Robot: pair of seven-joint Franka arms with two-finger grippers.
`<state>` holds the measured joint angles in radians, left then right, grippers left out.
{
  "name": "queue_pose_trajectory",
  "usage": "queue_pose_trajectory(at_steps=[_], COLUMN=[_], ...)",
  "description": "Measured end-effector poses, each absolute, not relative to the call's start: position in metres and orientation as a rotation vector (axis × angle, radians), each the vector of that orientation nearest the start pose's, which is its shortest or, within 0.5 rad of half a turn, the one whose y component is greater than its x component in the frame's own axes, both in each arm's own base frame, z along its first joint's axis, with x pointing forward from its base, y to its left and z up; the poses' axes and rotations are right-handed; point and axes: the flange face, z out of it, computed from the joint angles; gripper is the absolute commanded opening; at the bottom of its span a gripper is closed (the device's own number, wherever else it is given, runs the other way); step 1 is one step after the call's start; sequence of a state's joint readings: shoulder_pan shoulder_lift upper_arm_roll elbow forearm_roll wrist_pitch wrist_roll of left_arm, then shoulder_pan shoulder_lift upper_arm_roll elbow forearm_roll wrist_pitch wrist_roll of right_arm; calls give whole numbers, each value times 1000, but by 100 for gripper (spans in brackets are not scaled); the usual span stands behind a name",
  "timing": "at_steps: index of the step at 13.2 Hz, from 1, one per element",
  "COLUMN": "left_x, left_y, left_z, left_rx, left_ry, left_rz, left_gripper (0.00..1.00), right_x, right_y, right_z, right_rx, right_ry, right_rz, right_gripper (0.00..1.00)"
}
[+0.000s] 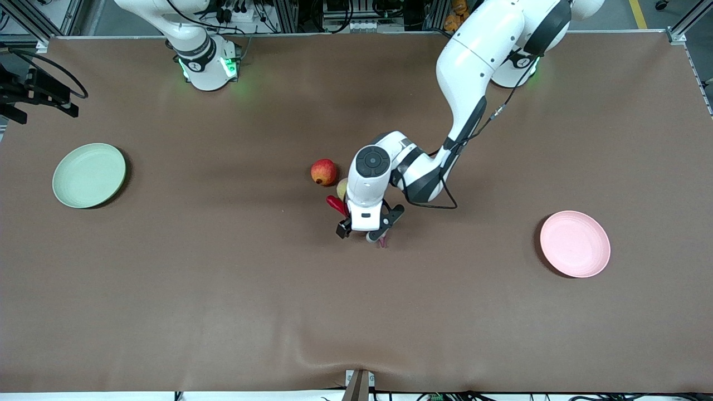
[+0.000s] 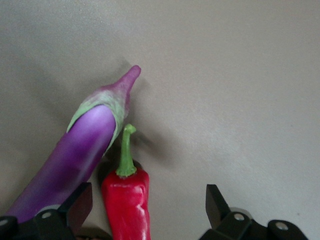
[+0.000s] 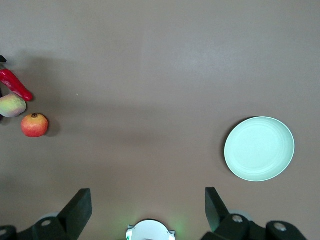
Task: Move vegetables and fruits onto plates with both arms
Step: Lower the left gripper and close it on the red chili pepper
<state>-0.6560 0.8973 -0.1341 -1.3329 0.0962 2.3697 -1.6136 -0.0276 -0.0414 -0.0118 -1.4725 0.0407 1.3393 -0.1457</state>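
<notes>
The left arm reaches from its base to the middle of the brown table (image 1: 223,312); its left gripper (image 2: 145,210) hangs low over the eggplant (image 2: 75,160) and the red chili pepper (image 2: 127,205), its jaws wide and holding nothing; in the left wrist view the chili lies between the two fingers, its green stem pointing away from the gripper, and the eggplant lies just beside it under one finger (image 2: 75,207). In the front view the arm's wrist hides most of both vegetables; only a red end of the chili and a purple tip of the eggplant show at its edges. The pomegranate (image 1: 324,171) sits at about ten o'clock from the wrist; the peach (image 1: 342,188) lies just beside it, close to the chili. The right arm waits high near its base; its right gripper (image 3: 147,210) is over bare table, jaws wide and empty. The pale green plate (image 1: 89,175) lies toward the right arm's end of the table; the pale pink plate (image 1: 575,244) lies toward the left arm's end; both plates are well apart from the produce.
</notes>
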Motion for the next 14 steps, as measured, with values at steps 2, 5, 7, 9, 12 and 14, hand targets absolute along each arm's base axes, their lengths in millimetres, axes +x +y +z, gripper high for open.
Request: queue_pose_trajectory(at_steps=[2, 5, 7, 9, 12, 14], left_x=[547, 544, 542, 542, 541, 540], left_y=[-518, -518, -517, -517, -519, -521], left_z=[195, 181, 173, 171, 173, 174], left_rx=[-3008, -2988, -2979, -2978, -2982, -2985], left_ry=[-1307, -1324, -1323, -1322, -1321, -1318], left_rz=[-27, 15, 25, 28, 29, 28], left_gripper=[100, 99, 76, 44, 27, 27], right_x=[515, 515, 515, 515, 515, 516], right_y=[-14, -14, -14, -14, -15, -18], right_z=[673, 672, 672, 672, 672, 672], right_rx=[-3084, -3084, -3084, -3083, -3084, -3084], right_ry=[-181, -181, -180, -179, -178, -168], right_rz=[140, 142, 143, 145, 142, 142], right_gripper=[100, 100, 100, 100, 100, 100])
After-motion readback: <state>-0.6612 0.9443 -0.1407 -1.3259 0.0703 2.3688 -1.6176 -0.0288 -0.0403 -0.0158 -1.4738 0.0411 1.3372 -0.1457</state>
